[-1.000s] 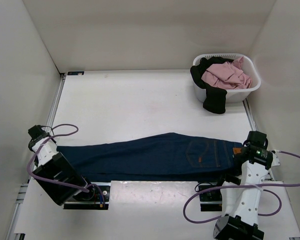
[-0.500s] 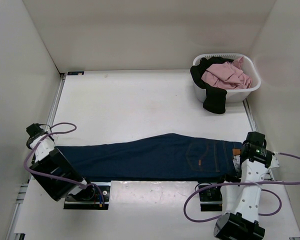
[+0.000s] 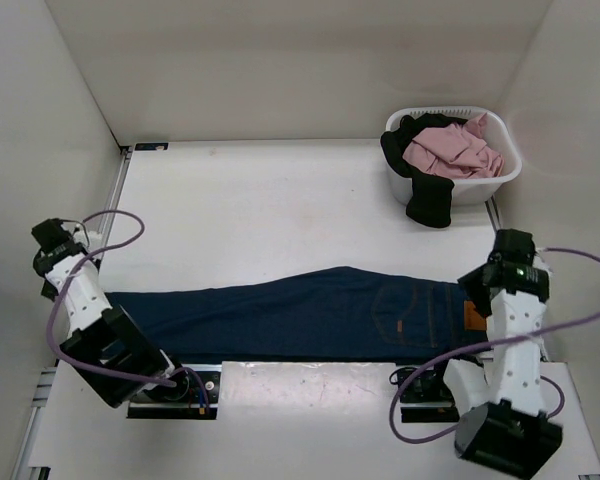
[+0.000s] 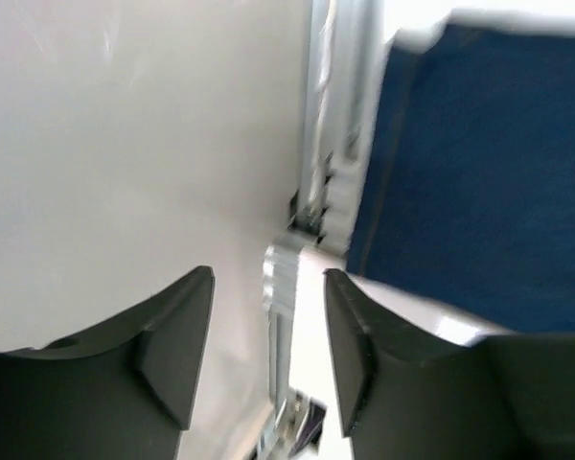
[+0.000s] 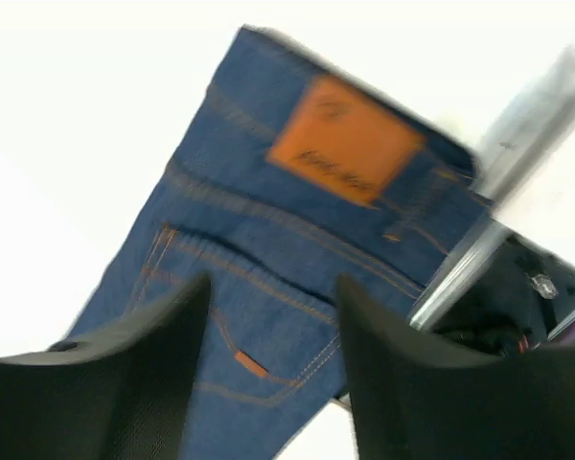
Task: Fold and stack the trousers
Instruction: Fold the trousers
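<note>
The trousers [image 3: 300, 315] are dark blue jeans lying flat and stretched out left to right across the near part of the table, waistband to the right. My left gripper [image 3: 58, 258] hangs above the table's left edge, just beyond the leg ends, and is open with nothing in it [image 4: 268, 278]. The leg end [image 4: 479, 172] shows at the upper right of the left wrist view. My right gripper [image 3: 500, 275] hovers over the waist end, also open [image 5: 273, 287] and clear of the cloth. Below it I see the brown leather patch [image 5: 345, 139] and a back pocket.
A white laundry basket [image 3: 500, 185] stands at the back right, holding a pink garment [image 3: 450, 150], with a black garment [image 3: 430, 200] draped over its front rim. White walls close in the table on the left, back and right. Metal rails [image 4: 316, 192] edge the table.
Both grippers have opened and let go of the trousers. The left one rose and moved back along the left edge; the right one lifted above the waistband. The trousers now lie flat.
</note>
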{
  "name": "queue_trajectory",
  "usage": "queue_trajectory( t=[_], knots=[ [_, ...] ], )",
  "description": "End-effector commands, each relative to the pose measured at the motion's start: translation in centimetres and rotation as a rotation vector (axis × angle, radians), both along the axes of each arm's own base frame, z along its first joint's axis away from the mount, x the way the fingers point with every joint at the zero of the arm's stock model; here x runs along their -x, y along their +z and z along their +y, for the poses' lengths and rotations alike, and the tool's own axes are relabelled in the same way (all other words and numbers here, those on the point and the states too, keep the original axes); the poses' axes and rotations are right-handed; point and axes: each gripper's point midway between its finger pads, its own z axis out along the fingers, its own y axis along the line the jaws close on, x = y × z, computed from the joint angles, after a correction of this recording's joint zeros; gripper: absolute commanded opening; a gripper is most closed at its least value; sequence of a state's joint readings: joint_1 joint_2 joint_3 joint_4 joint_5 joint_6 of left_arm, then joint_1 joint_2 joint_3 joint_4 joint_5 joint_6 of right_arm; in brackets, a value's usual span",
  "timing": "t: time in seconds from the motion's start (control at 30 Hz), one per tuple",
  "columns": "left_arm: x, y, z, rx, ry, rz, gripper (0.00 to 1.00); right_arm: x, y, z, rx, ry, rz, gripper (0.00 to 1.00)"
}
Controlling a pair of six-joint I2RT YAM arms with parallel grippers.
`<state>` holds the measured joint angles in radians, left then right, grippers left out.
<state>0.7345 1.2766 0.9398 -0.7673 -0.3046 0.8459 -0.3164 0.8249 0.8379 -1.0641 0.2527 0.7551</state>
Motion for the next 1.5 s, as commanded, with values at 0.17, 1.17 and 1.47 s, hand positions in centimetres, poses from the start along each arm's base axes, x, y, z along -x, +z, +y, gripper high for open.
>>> queue_trajectory(
  t=[0.17,1.17,1.47],
  knots=[
    [0.8,-7.6,-7.0,0.178,-0.036,0.141,0.56,-2.2,-5.4,5.8,-0.056,0.26,0.178,0.51],
    [-9.6,-11.7,-10.9,0.287,-0.07,0.034,0.52,-17.6,-4.1,1.4,-0.064,0.28,0.07,0.88],
    [-8.6,-12.1,-11.4,0.301,-0.07,0.047,0.53,-9.3,-5.6,-2.6,-0.201,0.078,0.048,0.99]
  ],
)
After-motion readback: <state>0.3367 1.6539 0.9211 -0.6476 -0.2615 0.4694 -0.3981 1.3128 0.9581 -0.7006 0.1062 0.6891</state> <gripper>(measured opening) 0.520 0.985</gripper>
